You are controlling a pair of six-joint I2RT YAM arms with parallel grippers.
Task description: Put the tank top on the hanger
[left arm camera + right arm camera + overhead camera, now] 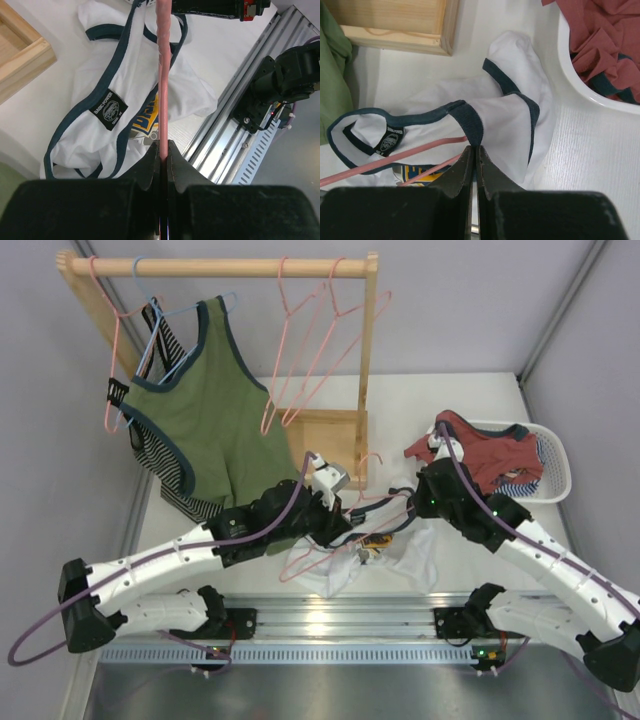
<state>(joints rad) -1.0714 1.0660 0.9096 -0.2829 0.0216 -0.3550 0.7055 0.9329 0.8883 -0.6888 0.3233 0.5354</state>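
The left gripper (163, 146) is clamped on the pink wire of the hanger (164, 70). The right gripper (473, 149) pinches a navy-trimmed strap of the tank top (505, 117). The top lies crumpled at the middle of the table's (470, 405) near edge, under the hanger.

Both reach low and meet mid-table: left arm (180, 556) points to 2 o'clock, left gripper (164, 146) pinching the hanger (164, 75). Right arm (545, 543) points to 10 o'clock, right gripper (474, 149) clamped on the tank top (505, 120).
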